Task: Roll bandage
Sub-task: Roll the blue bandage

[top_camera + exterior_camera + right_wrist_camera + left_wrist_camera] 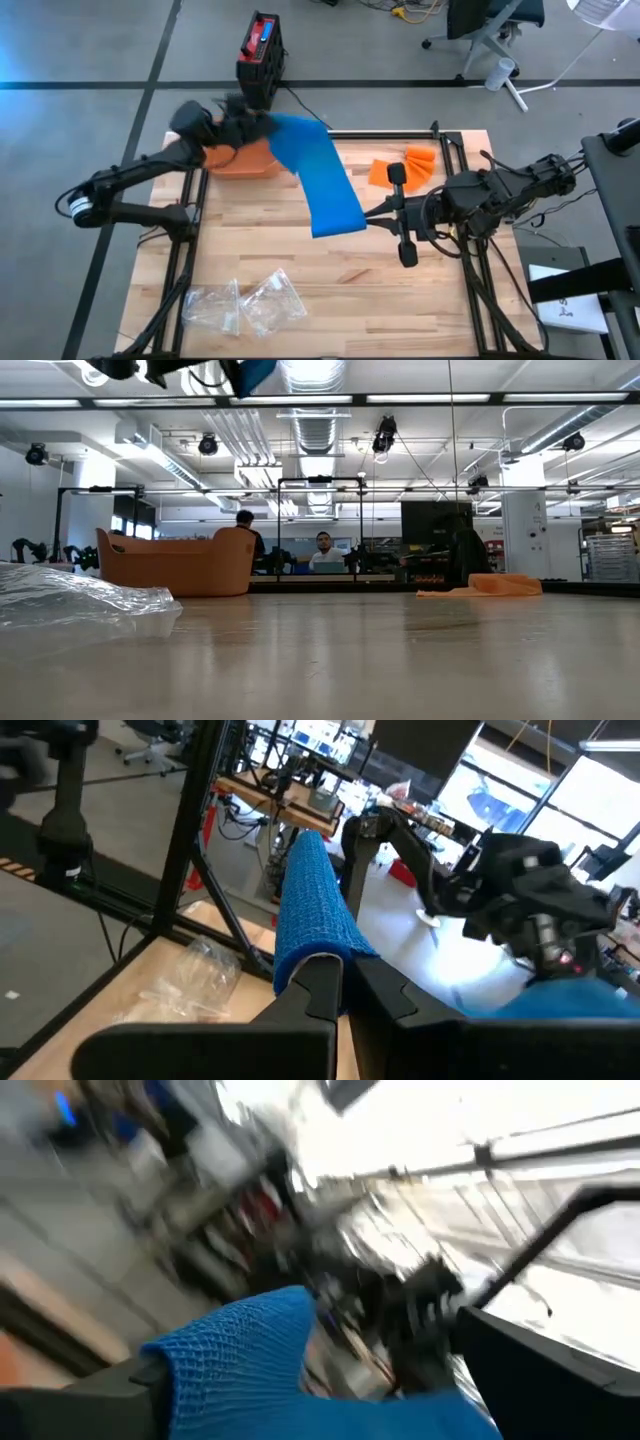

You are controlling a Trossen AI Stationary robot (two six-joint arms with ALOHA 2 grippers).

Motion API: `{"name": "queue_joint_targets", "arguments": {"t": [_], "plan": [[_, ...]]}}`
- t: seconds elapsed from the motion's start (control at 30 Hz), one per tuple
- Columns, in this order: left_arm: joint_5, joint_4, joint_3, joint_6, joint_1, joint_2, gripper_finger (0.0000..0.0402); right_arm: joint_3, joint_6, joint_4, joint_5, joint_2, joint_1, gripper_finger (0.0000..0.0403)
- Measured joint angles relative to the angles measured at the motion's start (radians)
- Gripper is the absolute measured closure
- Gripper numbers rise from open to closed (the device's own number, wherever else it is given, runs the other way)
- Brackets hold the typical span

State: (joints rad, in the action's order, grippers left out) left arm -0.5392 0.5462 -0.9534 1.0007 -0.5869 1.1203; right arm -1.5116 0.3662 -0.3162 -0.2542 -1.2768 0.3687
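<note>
A long blue mesh bandage [320, 180] is stretched in the air between my two grippers, well above the wooden table [330, 300]. My left gripper [252, 122] is shut on its far end, above the orange basket [240, 160]. My right gripper [368, 218] is shut on its near end, over the table's middle right. In the right wrist view the bandage [310, 910] runs from my right gripper [335, 982] away to the left gripper [602, 945]. The low view shows only a blue tip [255, 372] at the top. My left gripper pinches the bandage's far end [250, 1360] between its two fingers, the cloth bunched there. It comes from the table's left, high above the basket. The bandage runs away from it, clear of the table. My right gripper pinches the bandage's near end [312, 960] between its two shut fingers, coming level from the table's right. The end is folded over the fingertips; how many layers, I cannot tell. The bandage rises away from the fingers as a flat, fairly taut strip, lifted clear.
Orange cloths [405, 168] lie at the far right of the table. Clear plastic bags [245, 300] lie near the front left. A red and black box [262, 48] stands on the floor beyond the far edge. People sit in the room behind [325, 550].
</note>
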Motion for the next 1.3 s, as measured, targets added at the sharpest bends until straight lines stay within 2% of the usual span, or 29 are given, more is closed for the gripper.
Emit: {"name": "queue_joint_targets", "arguments": {"t": [0.13, 0.23, 0.33, 0.43, 0.53, 0.7, 0.8, 0.87, 1.03, 1.17, 1.3], "plan": [[0.036, -0.071, -0.009, -0.046, -0.094, -0.029, 0.0048, 0.0, 0.014, -0.004, 0.0, 0.0, 0.0, 0.04], [-0.015, -0.091, -0.007, -0.085, -0.138, -0.026, 0.0045, 0.0, 0.023, -0.003, -0.001, -0.001, 0.0, 0.04], [-0.105, -0.271, -0.007, -0.188, -0.158, 0.007, 0.0045, 0.0, 0.024, -0.017, 0.0, -0.001, 0.0, 0.04], [-0.07, -0.437, 0.005, -0.348, -0.161, 0.06, 0.0045, 0.0, 0.027, -0.054, 0.0, -0.001, 0.0, 0.04], [-0.025, -0.379, 0.014, -0.373, -0.174, 0.081, 0.0042, 0.0, 0.027, -0.079, 0.0, -0.002, 0.0, 0.04], [-0.015, -0.196, 0.017, -0.208, -0.18, 0.107, 0.0032, 0.0, 0.014, -0.126, 0.02, -0.002, 0.0, 0.04], [0.055, -0.173, -0.011, -0.161, -0.207, 0.097, 0.0031, 0.0, 0.003, -0.162, 0.026, -0.002, 0.001, 0.04], [0.054, -0.176, -0.015, -0.131, -0.208, 0.095, 0.0035, 0.0, 0.003, -0.182, 0.026, -0.002, 0.007, 0.04], [-0.162, -0.218, -0.008, -0.101, -0.157, 0.095, 0.0043, 0.0, 0.015, -0.213, 0.03, -0.002, 0.014, 0.04], [-0.211, -0.232, 0.015, -0.15, -0.068, 0.081, 0.0039, 0.0, 0.017, -0.231, 0.03, -0.002, 0.014, 0.04], [-0.281, -0.226, 0.015, -0.303, 0.025, 0.03, 0.0029, 0.0, -0.001, -0.265, 0.027, -0.001, 0.013, 0.04]]}}
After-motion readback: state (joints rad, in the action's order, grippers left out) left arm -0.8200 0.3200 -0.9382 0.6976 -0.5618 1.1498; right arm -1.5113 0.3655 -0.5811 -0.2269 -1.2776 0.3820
